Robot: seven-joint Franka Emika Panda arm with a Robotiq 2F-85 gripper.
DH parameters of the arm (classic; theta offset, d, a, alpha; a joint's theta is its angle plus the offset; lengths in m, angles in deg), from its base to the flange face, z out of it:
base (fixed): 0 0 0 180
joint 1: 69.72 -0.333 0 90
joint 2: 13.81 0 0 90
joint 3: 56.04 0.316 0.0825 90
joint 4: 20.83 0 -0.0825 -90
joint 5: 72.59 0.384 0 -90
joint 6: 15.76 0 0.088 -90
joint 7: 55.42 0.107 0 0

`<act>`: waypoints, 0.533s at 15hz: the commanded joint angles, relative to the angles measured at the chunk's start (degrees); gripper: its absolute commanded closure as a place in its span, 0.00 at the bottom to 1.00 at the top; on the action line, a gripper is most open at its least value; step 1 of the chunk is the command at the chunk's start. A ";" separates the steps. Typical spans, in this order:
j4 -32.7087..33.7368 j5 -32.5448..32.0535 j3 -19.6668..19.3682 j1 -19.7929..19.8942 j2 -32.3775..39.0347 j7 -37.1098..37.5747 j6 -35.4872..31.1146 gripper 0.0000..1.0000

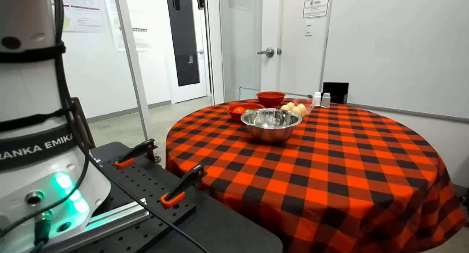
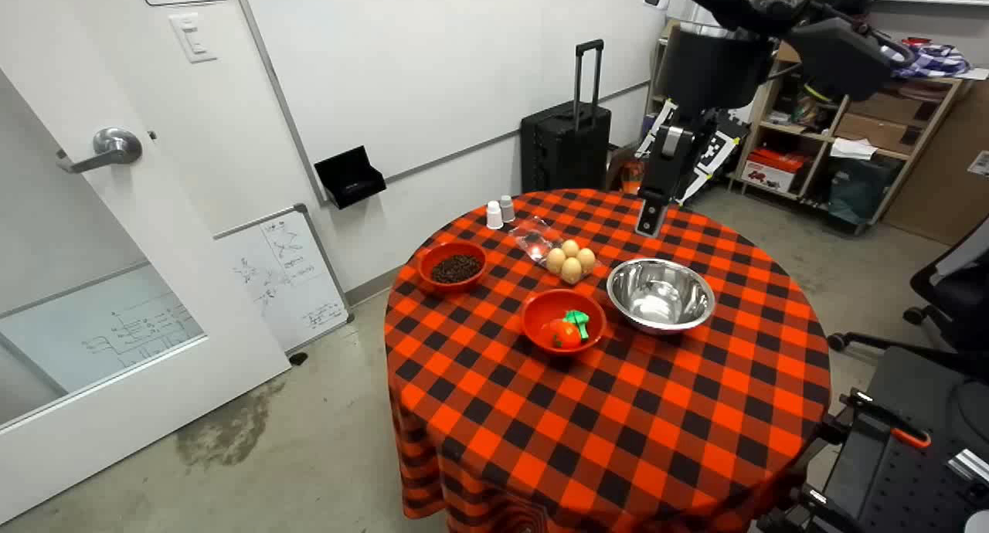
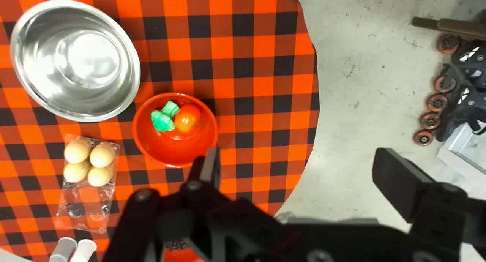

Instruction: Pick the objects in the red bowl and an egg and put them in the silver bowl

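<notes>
Gripper (image 3: pixel 298 161), fingers (image 3: pixel 396 180) spread, empty: best centred over tomato (image 3: pixel 188 118) before lowering, tips clear of adjacent broccoli (image 3: pixel 163 118) and red bowl (image 3: pixel 171 147) rim.

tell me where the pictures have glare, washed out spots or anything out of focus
Wrist view: strong white glare inside the silver bowl, and the end effector looks soft and out of focus; in an exterior view, the green base lights have washed-out white centres; in an exterior view, the clear egg carton shows a bright glint.
</notes>
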 commanded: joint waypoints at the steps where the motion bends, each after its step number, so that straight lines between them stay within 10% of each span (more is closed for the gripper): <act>1: 0.19 0.00 0.06 0.04 0.03 0.02 0.18 0.00; 8: 1.12 -2.87 0.08 1.70 4.65 1.82 -3.76 0.00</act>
